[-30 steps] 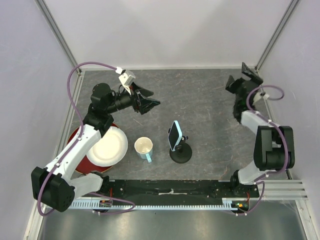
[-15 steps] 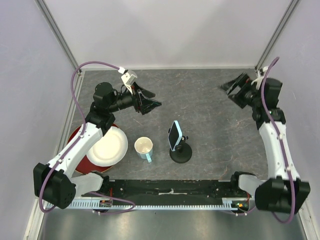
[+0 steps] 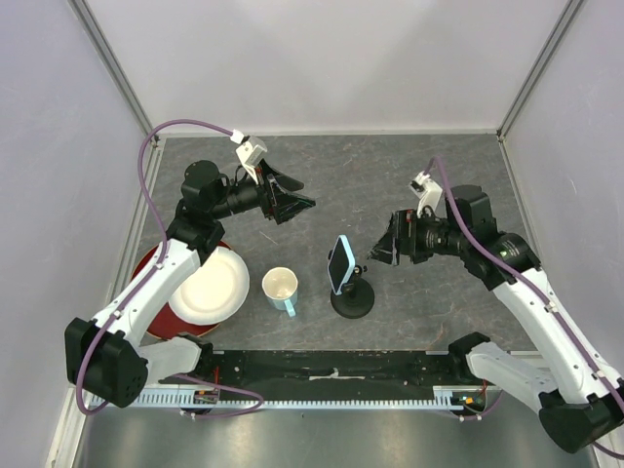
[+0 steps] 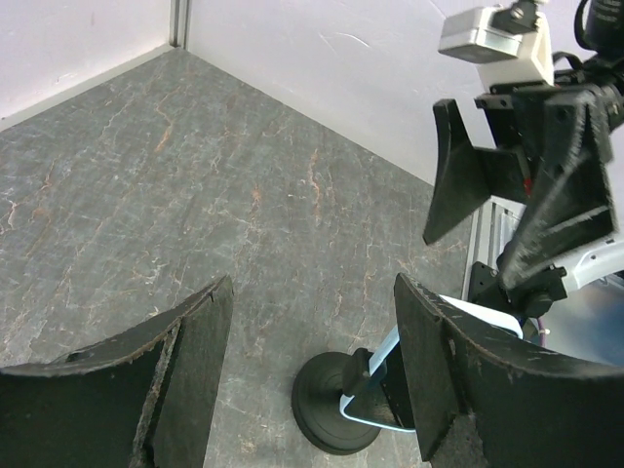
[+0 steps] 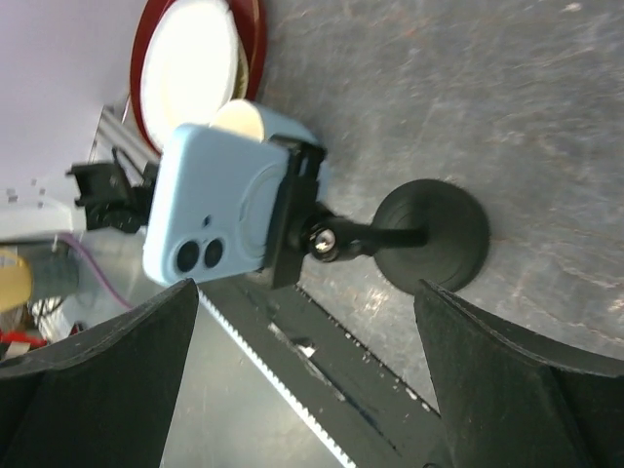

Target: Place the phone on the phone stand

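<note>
- While the phone (image 3: 339, 265) is sitting clamped on the stand (image 3: 352, 297) at frame centre, I am holding nothing.
- Left gripper (image 3: 297, 200) is hovering wide apart, upper left.
- Right gripper (image 3: 379, 245) is gaping beside the phone.

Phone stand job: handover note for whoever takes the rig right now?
Left gripper: fingers open, empty, hovering well clear of the stand on its far-left side.
Right gripper: fingers open, empty, just right of the phone stand, not touching it.
Phone: upright in the stand's clamp, screen facing left.
Done: phone is on the stand.
Left: probably closing the right gripper on the phone, then backing both arms away without bumping the stand.
</note>
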You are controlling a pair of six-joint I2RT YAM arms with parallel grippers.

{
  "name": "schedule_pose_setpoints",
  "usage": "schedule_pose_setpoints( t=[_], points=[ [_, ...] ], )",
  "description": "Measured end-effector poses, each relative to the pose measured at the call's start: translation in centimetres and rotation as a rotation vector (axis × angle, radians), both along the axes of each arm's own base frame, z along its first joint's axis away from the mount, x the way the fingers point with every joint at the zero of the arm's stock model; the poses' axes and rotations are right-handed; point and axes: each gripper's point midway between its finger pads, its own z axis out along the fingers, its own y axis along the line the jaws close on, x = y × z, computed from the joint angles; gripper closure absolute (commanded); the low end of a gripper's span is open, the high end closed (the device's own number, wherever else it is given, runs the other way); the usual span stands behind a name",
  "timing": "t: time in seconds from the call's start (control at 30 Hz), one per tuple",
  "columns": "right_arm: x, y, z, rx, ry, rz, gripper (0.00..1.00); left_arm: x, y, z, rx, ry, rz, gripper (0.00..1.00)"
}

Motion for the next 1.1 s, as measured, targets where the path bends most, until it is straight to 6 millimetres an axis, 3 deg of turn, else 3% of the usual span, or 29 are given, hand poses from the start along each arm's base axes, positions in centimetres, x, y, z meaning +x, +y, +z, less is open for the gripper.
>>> schedule_pose_setpoints(
  t=[0.13,0.27,0.4,0.53,0.67,0.73,0.93,1.03,1.1],
  points=[
    [-2.0,1.6,0.6,0.004,-0.004,0.085,0.02,0.0,0.0,0.0,0.0,0.0,0.0,0.27],
    [-2.1,2.7,3.5,0.04,-0.032,0.1,0.03,0.0,0.0,0.0,0.0,0.0,0.0,0.27],
    [-1.8,4.4,5.2,0.049,-0.021,0.094,0.16,0.0,0.0,0.0,0.0,0.0,0.0,0.27],
    [-2.0,6.4,4.1,-0.005,0.053,0.086,0.23,0.0,0.0,0.0,0.0,0.001,0.0,0.26],
    [-2.0,8.0,2.3,-0.13,0.118,0.043,0.44,0.0,0.0,0.0,0.0,0.001,0.0,0.26],
    [-1.9,8.3,1.6,-0.187,0.132,0.007,0.46,0.0,0.0,0.0,0.0,0.001,0.0,0.26],
    [-1.2,7.5,0.1,-0.314,0.146,-0.103,0.62,0.0,0.0,0.0,0.001,0.002,0.0,0.26],
    [-1.1,7.3,-0.2,-0.343,0.151,-0.132,0.75,0.0,0.0,0.0,0.0,0.001,0.0,0.26],
    [-1.3,7.3,-0.2,-0.357,0.15,-0.135,0.9,0.1,0.1,0.0,0.0,0.001,0.002,0.26]
  ],
)
